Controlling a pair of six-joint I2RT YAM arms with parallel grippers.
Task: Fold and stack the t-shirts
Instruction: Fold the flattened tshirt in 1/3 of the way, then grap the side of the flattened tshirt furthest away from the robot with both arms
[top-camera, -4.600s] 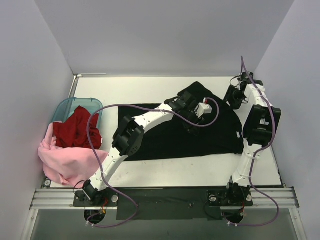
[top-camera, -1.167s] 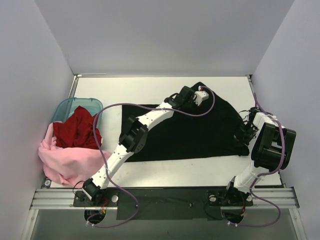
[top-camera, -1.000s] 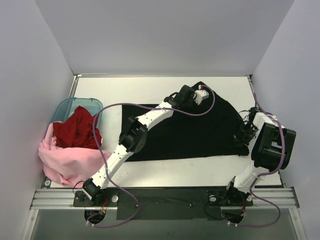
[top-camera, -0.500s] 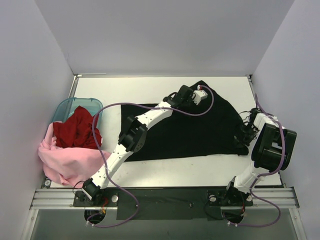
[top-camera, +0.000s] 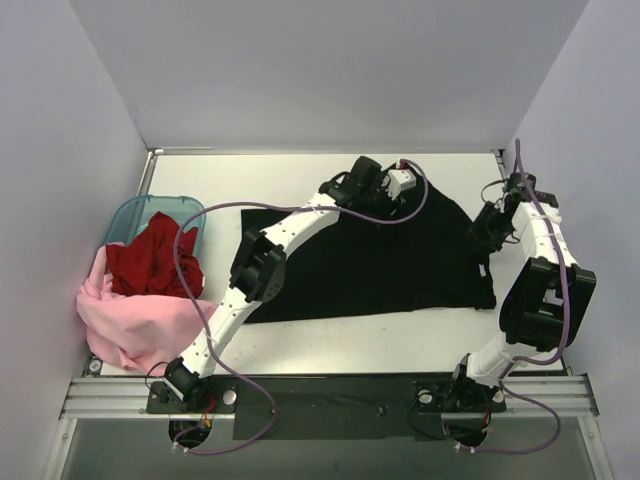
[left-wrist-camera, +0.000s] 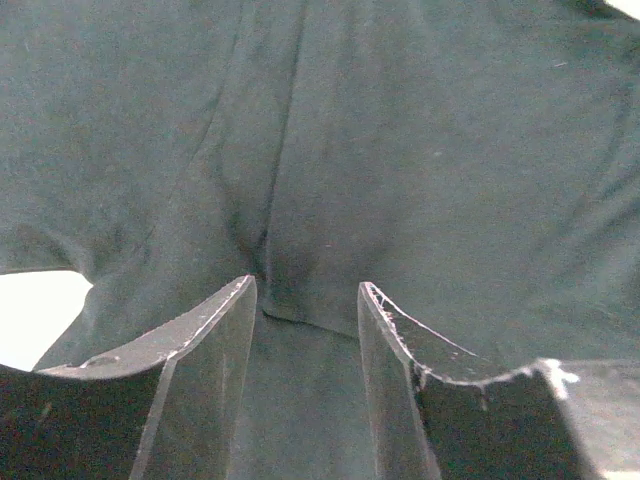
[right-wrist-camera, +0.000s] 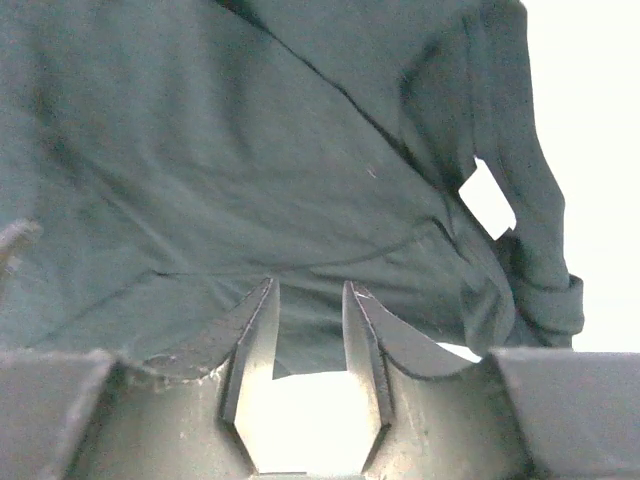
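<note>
the black t-shirt (top-camera: 400, 262) lies spread out on the white table (top-camera: 250, 175), from the middle over to the right side, with one corner peaking toward the back wall. it is mostly flat, with soft creases running through it

the left gripper (left-wrist-camera: 305, 290) is over the far edge of this shirt, near the peaked corner. its two fingers are spread apart with a clear gap. only the cloth lying below shows in that gap, where a crease and a hem edge run under the tips. nothing is pinched

the right gripper (right-wrist-camera: 309, 290) is at the right edge of the shirt, next to the bunched collar. its fingers are a little apart, narrower than the left pair. bare table shows between them and the cloth edge sits just past the tips, so it holds nothing

at the far left the red t-shirt (top-camera: 150, 258) is crumpled in and over a see-through teal tub (top-camera: 125, 215). the pink t-shirt (top-camera: 130, 322) is heaped under and in front of it, spilling onto the table, well apart from the black one
</note>
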